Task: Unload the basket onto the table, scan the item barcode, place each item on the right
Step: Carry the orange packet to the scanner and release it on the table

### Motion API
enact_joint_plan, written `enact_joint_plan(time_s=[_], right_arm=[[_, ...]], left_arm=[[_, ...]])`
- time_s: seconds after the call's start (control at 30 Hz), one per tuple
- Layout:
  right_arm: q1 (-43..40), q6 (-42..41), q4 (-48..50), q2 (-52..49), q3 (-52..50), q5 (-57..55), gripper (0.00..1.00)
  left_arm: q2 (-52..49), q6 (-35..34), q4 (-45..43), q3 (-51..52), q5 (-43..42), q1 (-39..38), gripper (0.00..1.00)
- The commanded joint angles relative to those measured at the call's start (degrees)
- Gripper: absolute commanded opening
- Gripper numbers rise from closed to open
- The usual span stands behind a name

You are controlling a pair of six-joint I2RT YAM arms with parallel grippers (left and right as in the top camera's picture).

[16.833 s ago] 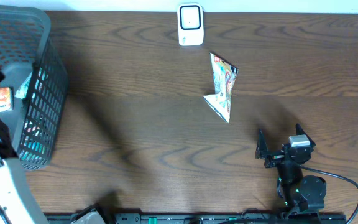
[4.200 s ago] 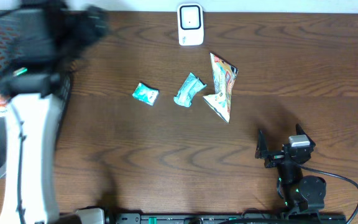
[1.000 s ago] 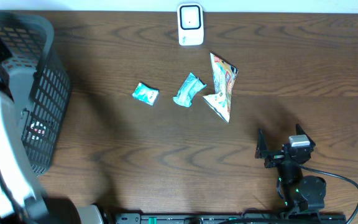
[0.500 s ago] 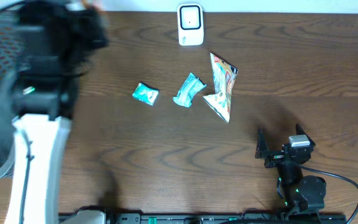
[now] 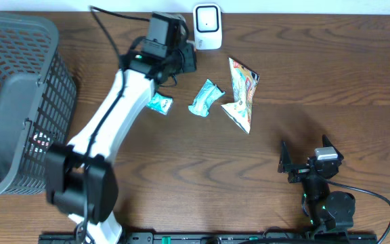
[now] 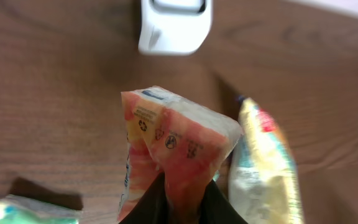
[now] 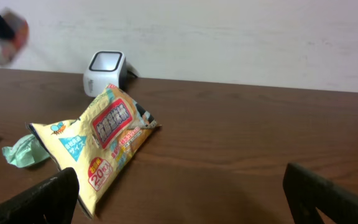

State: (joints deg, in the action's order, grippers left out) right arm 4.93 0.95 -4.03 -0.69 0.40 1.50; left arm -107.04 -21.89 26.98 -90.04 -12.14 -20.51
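Observation:
My left gripper [image 6: 182, 200] is shut on an orange-pink packet [image 6: 173, 146] and holds it up just short of the white barcode scanner [image 6: 176, 25]. Overhead, that left gripper [image 5: 183, 59] hovers at the table's far edge, just left of the scanner [image 5: 208, 27], and hides the packet. The right wrist view catches the packet [image 7: 6, 28] as a blur at the far left, with the scanner [image 7: 106, 70] behind. My right gripper [image 5: 303, 166] rests open near the front right, its fingers [image 7: 48, 199] spread wide over bare wood.
A yellow snack bag [image 5: 241, 91] and two teal packets [image 5: 206, 97] [image 5: 160, 103] lie mid-table below the scanner. A large grey mesh basket [image 5: 19, 88] stands at the left edge. The left arm stretches diagonally from the front left.
The left arm has swung from over the basket at the left across to the scanner, carrying the orange-pink packet. The right arm has not moved.

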Motion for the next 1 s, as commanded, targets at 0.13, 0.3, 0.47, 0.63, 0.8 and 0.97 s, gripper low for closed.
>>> enact_joint_plan(time_s=[0.13, 0.3, 0.47, 0.63, 0.8, 0.97], right_arm=[[-0.44, 0.85, -0.26, 0.26, -0.09, -0.31, 0.99], [-0.44, 0.85, -0.26, 0.26, -0.09, -0.31, 0.99], [-0.44, 0.85, -0.26, 0.26, -0.09, -0.31, 0.99], [-0.44, 0.85, -0.26, 0.26, -0.09, -0.31, 0.99], [-0.44, 0.85, -0.26, 0.26, -0.09, -0.31, 0.99], [-0.44, 0.85, -0.26, 0.26, -0.09, -0.31, 0.99]], left_arm=[[-5.31, -0.26, 0.35, -0.17, -0.31, 0.07, 0.5], [-5.05, -0.26, 0.13, -0.24, -0.31, 0.33, 0.71], [-1.46, -0.24, 1.92, -0.24, -0.31, 1.92, 0.8], [9.07, 1.73, 4.44, -0.31, -0.33, 6.84, 0.91], [23.37, 4.26, 5.49, -0.31, -0.28, 16.5, 0.99], [32.85, 4.02, 7.43, -0.31, -0.28, 29.2, 0.99]])
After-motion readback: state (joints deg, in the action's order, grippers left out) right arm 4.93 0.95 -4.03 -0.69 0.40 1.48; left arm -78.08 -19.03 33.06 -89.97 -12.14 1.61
